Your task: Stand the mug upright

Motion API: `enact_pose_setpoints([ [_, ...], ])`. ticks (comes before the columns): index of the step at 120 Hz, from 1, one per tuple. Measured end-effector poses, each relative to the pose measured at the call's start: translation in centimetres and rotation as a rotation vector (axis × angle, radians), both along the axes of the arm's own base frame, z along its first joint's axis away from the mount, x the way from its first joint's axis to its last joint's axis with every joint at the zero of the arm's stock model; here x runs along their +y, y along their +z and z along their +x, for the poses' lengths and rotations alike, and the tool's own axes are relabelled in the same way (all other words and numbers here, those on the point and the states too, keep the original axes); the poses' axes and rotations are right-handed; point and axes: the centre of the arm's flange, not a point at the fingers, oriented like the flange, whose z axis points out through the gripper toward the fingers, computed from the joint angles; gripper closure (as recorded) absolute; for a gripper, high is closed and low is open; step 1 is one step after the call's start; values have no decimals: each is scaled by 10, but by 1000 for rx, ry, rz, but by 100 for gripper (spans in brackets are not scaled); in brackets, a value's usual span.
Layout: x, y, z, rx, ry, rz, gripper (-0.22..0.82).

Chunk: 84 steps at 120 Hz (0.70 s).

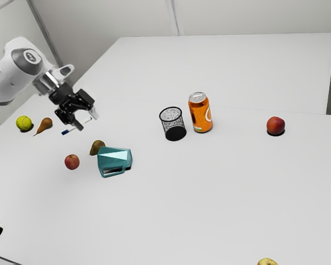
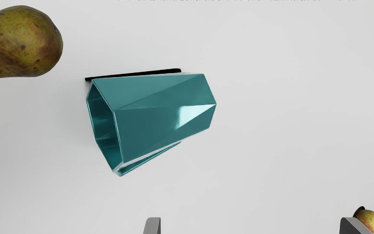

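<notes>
Mug (image 1: 115,154) lying on its side on the table (image 1: 198,204), not upright. Long axis flat, running roughly across the exterior view: wide mouth (image 2: 104,130) toward the exterior view's left, narrower base end (image 2: 206,104) toward its right. Handle (image 2: 151,158) on the side facing the exterior camera; in the wrist view, that's the side nearer the fingertips. Green-brown pear (image 1: 97,147) near the mouth end, on the side away from the handle. Red apple (image 1: 71,162) out past the mouth. Mesh cup (image 1: 172,122) and orange can (image 1: 201,113) stand upright, well apart from the mug, past its base end. Gripper (image 1: 87,120) raised above the table, apart from the mug, fingers spread wide.
</notes>
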Motion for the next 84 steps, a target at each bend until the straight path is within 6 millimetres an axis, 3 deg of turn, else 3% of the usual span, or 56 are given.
enact_pose_setpoints([
  [28,26,-49,-2,-9,-6,-50,0],
  [61,31,-114,-2,7,-14,-106,0],
  [84,20,-141,-2,-4,-20,-149,0],
])
